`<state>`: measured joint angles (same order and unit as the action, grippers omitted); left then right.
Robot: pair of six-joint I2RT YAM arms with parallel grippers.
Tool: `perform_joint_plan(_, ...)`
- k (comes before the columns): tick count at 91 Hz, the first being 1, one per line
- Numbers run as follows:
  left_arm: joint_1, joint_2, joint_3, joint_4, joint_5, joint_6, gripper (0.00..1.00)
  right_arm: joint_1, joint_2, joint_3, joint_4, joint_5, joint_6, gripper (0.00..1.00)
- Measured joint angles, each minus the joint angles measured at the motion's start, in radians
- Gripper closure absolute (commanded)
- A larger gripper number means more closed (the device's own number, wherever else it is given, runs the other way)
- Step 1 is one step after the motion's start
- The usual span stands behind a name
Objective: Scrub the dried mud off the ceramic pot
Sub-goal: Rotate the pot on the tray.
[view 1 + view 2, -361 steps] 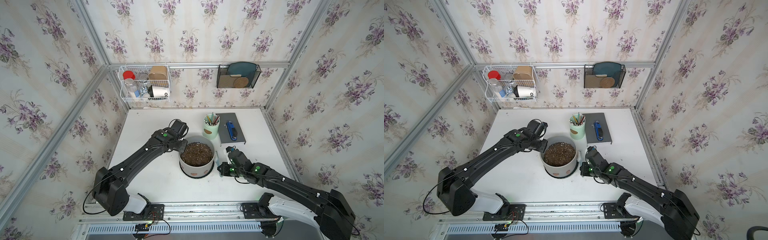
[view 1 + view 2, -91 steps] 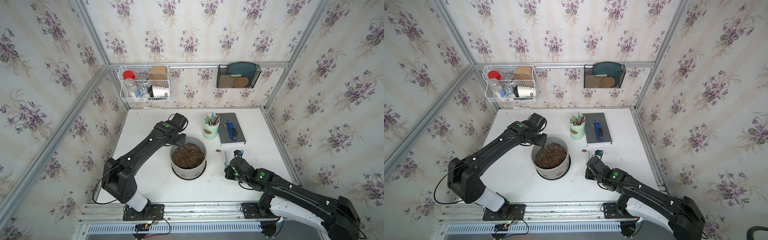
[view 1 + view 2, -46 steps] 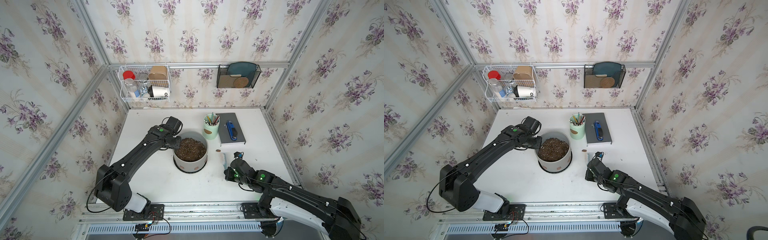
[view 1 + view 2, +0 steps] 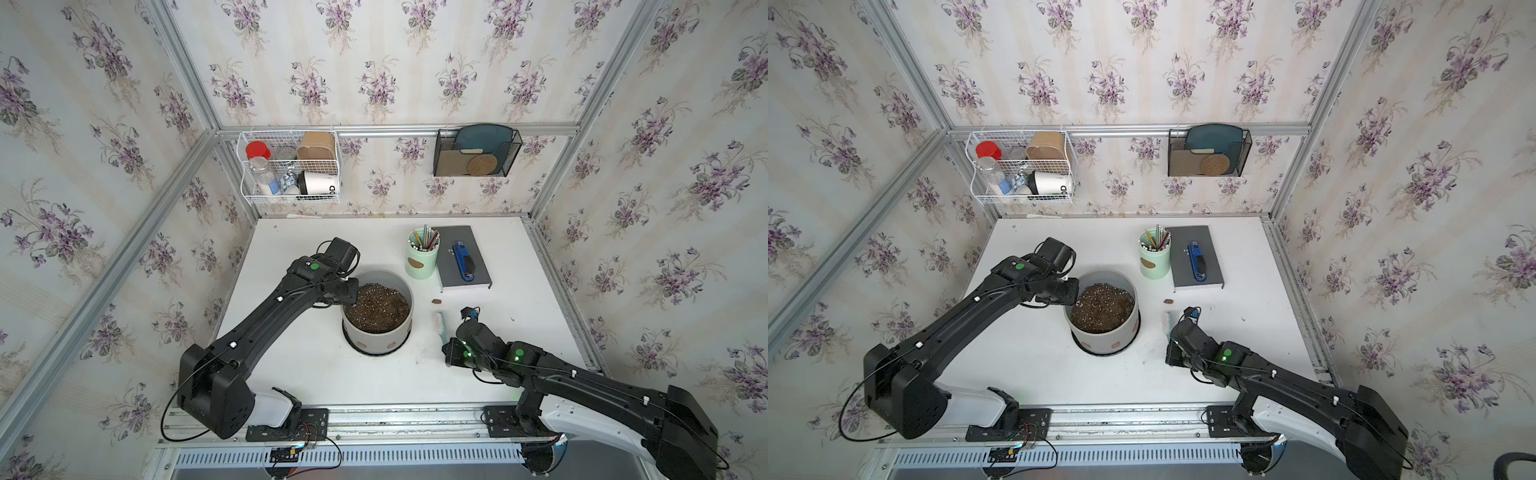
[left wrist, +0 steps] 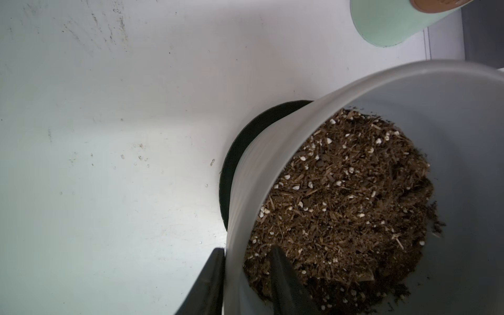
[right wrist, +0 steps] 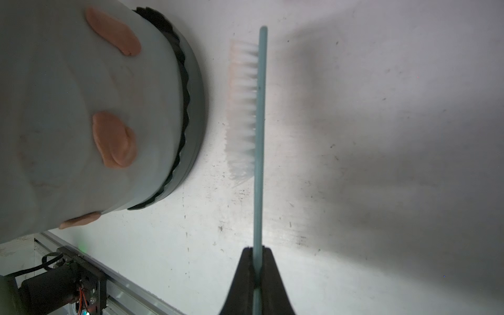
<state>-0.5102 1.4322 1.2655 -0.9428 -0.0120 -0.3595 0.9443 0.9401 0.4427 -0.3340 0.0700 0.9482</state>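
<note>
My left fingers [image 5: 211,281] stand apart over the rim of the pot [image 5: 245,177]. In the left wrist view one is outside the grey wall, just beside it, and the other is inside, with its tip above the soil [image 5: 341,191]. I see a gap between the inner one and the wall, so I judge that I do not clamp the pot now. The black saucer [image 5: 234,152] shows under the pot.

In the right wrist view my right fingers [image 6: 242,272] are pressed together on the thin handle of the brush [image 6: 259,177]. Its bristles [image 6: 242,109] point to the pot but are apart from it. On the wall that faces them I count three blobs of mud [image 6: 113,139], low, near the saucer.

In both top views the pot stands in the middle of the table [image 4: 316,374], with my left arm at its far-left rim and the brush near it on my right. One loose blob [image 4: 436,301] lies on the table, between the pot and the notebook [image 4: 463,266].

I judge that the step in hand is to bring the brush to the wall, because the mud is on it and the scrubbing is not finished. The next move calls first for a firm hold of the rim. Then the bristles must go flat on the nearest blob and rub along the wall. If the left side is loose, the pot can slide away from the brush.
</note>
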Motion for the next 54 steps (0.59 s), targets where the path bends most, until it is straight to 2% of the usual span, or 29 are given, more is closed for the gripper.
perform_joint_plan(16, 0.001, 0.06, 0.034, 0.019, -0.018, 0.021, 0.66, 0.027, 0.05, 0.0, 0.058, -0.011, 0.018, 1.0)
perform_joint_plan(29, 0.002, 0.062, 0.029, 0.026, -0.043, 0.041, 0.88, 0.053, 0.098, 0.004, 0.103, -0.018, 0.025, 1.0)
perform_joint_plan(36, -0.001, 0.05, 0.02, 0.005, -0.031, 0.099, 0.96, 0.06, 0.108, 0.004, 0.121, -0.023, 0.029, 1.0)
perform_joint_plan(40, -0.006, 0.044, 0.012, 0.008, -0.037, 0.039, 0.99, 0.06, 0.11, 0.004, 0.132, -0.022, 0.029, 1.0)
perform_joint_plan(54, -0.002, 0.031, -0.008, 0.047, -0.028, 0.048, 1.0, 0.063, 0.128, 0.01, 0.148, -0.016, 0.028, 1.0)
